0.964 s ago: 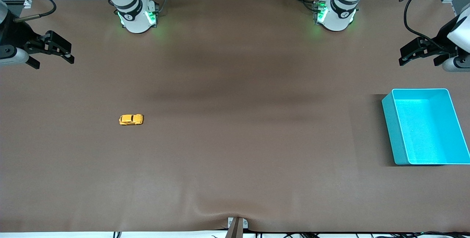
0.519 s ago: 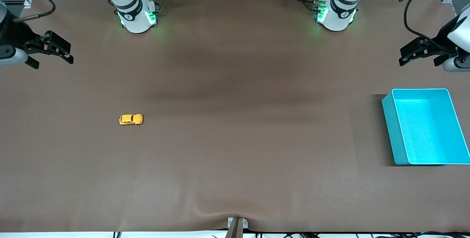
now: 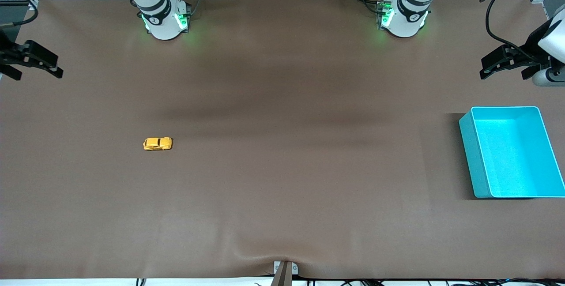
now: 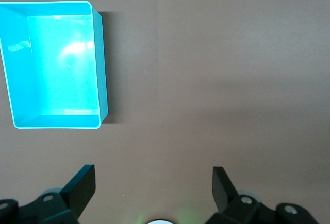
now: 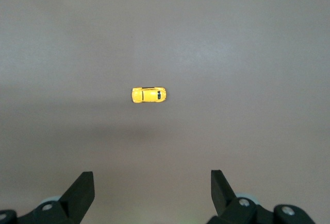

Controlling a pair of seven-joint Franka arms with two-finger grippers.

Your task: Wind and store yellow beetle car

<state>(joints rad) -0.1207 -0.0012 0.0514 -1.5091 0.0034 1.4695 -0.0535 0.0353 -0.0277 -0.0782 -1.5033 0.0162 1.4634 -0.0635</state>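
The tiny glossy yellow beetle car sits alone toward the right arm's end of the brown table. The right gripper hangs spread at that table edge. The left gripper, also spread, waits beside the turquoise plastic bin.

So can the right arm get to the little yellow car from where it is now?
Probably yes. The yellow beetle car sits alone on bare table toward the right arm's end, and the open right gripper has nothing between it and the car.

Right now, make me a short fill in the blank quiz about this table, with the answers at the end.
1. The yellow beetle car sits on the brown ____.
2. The turquoise bin lies toward the ____ arm's end of the table.
3. The bin holds ____.
4. The left gripper and right gripper both have ____ fingers.

Answers: table; left; nothing; open
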